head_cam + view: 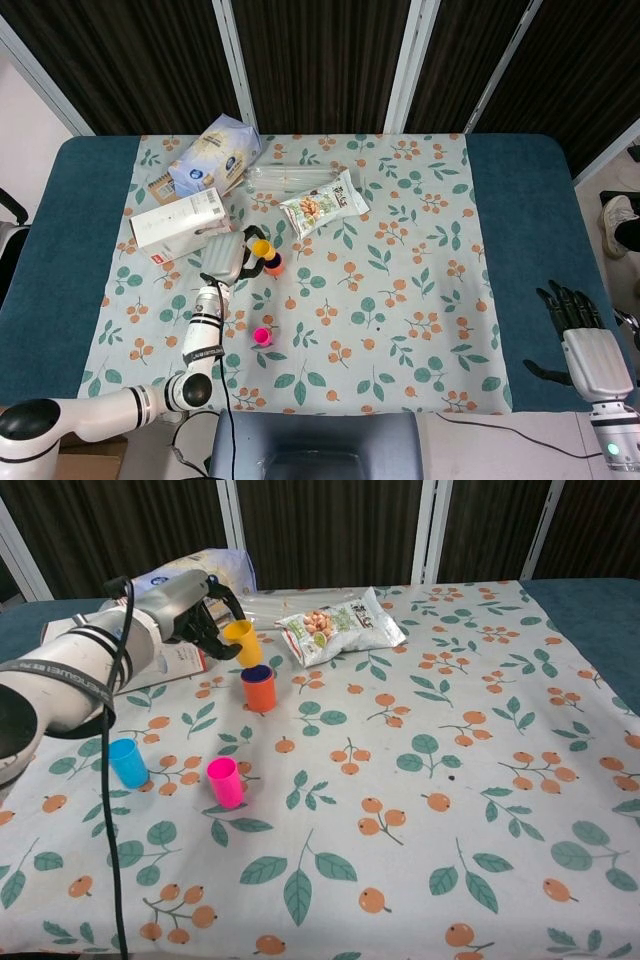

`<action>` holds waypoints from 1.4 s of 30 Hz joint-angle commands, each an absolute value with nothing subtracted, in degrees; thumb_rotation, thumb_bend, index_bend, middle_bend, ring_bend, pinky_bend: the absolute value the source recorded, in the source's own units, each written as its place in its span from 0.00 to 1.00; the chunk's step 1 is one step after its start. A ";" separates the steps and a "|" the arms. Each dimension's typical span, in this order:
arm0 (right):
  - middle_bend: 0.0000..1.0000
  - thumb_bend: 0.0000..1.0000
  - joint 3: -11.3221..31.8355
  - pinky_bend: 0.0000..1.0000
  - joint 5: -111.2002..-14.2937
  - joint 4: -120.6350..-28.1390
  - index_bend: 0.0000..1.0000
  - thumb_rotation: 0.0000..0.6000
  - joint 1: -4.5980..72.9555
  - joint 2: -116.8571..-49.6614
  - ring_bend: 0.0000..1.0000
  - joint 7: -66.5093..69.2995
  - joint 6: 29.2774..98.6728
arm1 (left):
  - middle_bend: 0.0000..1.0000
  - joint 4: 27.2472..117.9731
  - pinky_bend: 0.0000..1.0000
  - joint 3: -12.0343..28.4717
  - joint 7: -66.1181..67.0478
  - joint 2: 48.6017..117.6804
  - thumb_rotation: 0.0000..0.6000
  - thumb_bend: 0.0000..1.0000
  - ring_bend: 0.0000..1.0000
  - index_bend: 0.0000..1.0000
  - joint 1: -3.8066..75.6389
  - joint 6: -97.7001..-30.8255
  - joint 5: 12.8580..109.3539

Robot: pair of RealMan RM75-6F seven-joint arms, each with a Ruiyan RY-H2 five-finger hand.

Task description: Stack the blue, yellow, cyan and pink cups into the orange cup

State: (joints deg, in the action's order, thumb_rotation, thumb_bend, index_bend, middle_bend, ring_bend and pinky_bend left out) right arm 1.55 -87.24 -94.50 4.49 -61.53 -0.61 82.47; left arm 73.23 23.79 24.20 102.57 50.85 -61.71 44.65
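My left hand holds the yellow cup in the air, just above and a little behind the orange cup. A dark blue cup sits inside the orange one, its rim showing. The cyan cup stands near the left edge in the chest view; my arm hides it in the head view. Upright in front of the orange cup stands the pink cup. My right hand hovers open at the table's right front corner.
A white box, a blue-white bag, a clear plastic pack and a snack bag lie at the back left of the floral cloth.
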 commanded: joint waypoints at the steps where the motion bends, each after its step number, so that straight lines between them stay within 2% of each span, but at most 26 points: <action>1: 0.00 0.14 1.58 0.00 -87.19 -94.45 0.00 1.00 4.47 -61.51 0.00 -0.61 82.50 | 1.00 72.37 1.00 23.13 24.14 103.38 1.00 0.35 1.00 0.49 51.13 -61.48 44.97; 13: 0.00 0.14 1.48 0.00 -87.46 -94.69 0.00 1.00 4.36 -61.11 0.00 0.12 82.70 | 1.00 69.84 1.00 22.42 24.49 105.23 1.00 0.35 1.00 0.44 51.65 -60.95 45.18; 15: 0.00 0.14 1.46 0.00 -87.51 -94.71 0.00 1.00 4.33 -61.06 0.00 0.20 82.73 | 1.00 69.54 1.00 22.22 24.94 105.26 1.00 0.35 1.00 0.38 51.73 -60.36 44.79; 20: 0.00 0.14 1.44 0.00 -87.54 -94.75 0.00 1.00 4.31 -60.96 0.00 0.40 82.75 | 1.00 70.06 1.00 21.57 26.42 104.54 1.00 0.36 1.00 0.05 51.63 -58.52 43.15; 22: 0.00 0.14 1.46 0.00 -87.46 -94.71 0.00 1.00 4.36 -60.98 0.00 0.35 82.60 | 1.00 71.61 1.00 21.41 26.09 103.74 1.00 0.36 1.00 0.00 51.21 -59.09 43.96; 26: 0.00 0.14 1.41 0.00 -87.40 -94.63 0.00 1.00 4.49 -61.02 0.00 0.31 82.26 | 1.00 79.29 1.00 19.03 26.20 99.52 1.00 0.35 1.00 0.00 48.69 -62.54 48.63; 34: 0.00 0.14 1.17 0.00 -87.95 -95.01 0.00 1.00 4.27 -60.84 0.00 0.19 82.71 | 1.00 98.52 1.00 8.30 31.77 86.64 1.00 0.35 1.00 0.08 39.63 -72.20 58.68; 37: 0.00 0.14 0.93 0.00 -88.18 -95.24 0.00 1.00 4.30 -60.78 0.00 0.14 82.48 | 1.00 101.68 1.00 5.01 32.73 84.72 1.00 0.35 1.00 0.12 36.99 -74.53 60.82; 42: 0.00 0.14 0.77 0.00 -88.46 -95.39 0.00 1.00 4.26 -60.60 0.00 0.33 82.53 | 1.00 102.91 1.00 2.41 31.42 83.39 1.00 0.35 1.00 0.15 34.40 -75.54 62.00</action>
State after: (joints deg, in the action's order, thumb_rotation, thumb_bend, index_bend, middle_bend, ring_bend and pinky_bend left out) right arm 0.81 -88.41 -95.36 4.27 -60.64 0.29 82.50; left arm 102.32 3.85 32.33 84.18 35.98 -74.88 61.41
